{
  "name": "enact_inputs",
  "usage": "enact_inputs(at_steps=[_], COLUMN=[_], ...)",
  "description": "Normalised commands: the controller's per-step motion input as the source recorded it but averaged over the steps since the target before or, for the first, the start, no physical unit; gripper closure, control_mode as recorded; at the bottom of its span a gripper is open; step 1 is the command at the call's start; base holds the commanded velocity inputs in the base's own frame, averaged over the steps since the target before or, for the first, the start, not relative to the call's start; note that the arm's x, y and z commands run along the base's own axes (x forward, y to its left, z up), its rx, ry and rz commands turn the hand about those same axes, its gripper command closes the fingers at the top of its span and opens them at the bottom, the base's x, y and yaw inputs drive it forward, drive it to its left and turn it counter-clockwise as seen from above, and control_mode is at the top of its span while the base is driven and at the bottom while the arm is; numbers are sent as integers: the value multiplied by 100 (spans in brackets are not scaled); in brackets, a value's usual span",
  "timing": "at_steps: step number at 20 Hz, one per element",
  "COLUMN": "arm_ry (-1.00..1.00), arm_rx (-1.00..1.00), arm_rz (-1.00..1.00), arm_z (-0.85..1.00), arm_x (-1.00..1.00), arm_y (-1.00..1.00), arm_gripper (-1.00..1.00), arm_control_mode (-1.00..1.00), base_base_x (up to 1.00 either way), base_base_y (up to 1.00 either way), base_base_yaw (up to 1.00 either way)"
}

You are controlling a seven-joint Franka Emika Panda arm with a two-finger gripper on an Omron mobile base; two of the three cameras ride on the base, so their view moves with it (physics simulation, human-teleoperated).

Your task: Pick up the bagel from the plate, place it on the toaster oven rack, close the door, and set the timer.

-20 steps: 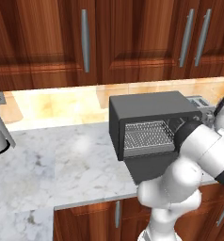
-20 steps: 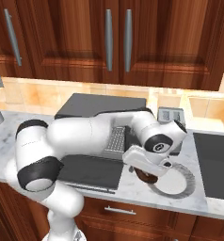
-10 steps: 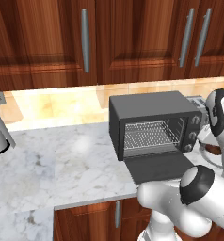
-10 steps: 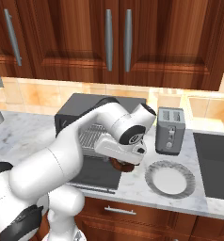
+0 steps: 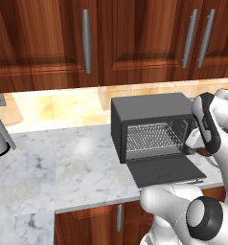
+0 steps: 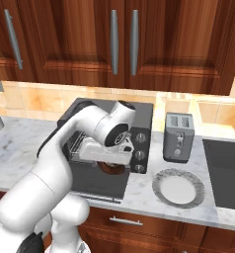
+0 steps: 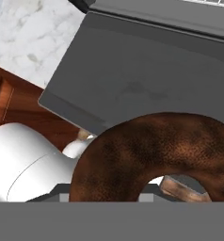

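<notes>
Gripper (image 6: 112, 165) clenched on the bagel (image 6: 111, 168), hanging over the lowered door (image 6: 97, 180) in the right base view. Bagel seen there as a dark brown sliver poking out just below the white hand, above the door panel, not touching it as far as can be told. In the hand view, bagel (image 7: 161, 155) close against the lens, brown arch with centre hole at the bottom edge, right where the fingertips would sit; fingertips themselves partly visible on either side of its ring. Door (image 7: 147, 89) spread flat beneath, dark grey, hinge side toward the top of that view, marble counter (image 7: 29, 33) off one corner.

Toaster oven (image 5: 152, 122) open on the counter (image 5: 58, 167), door (image 5: 166, 170) folded down flat toward the robot. Toaster oven rack (image 5: 152, 138) silver grid inside the cavity, bare. Bagel well short of the rack, out in front over the door.

Plate (image 6: 178, 188) pale, round, bare, on the counter (image 6: 20, 138) right of the oven, in front of the silver slot toaster (image 6: 178, 137). Bagel off the plate, apart from it to the left. Wooden cabinets (image 5: 111, 38) with grey handles above.
</notes>
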Motion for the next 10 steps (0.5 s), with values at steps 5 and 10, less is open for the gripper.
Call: enact_inputs(at_steps=[5,10], arm_ry=[-2,0], arm_rx=[0,0], arm_rz=[17,16], arm_z=[0,0], arm_x=[36,46], arm_y=[29,21], arm_gripper=[100,100], arm_control_mode=[-100,-100], base_base_x=[0,0], base_base_y=[0,0], base_base_yaw=[0,0])
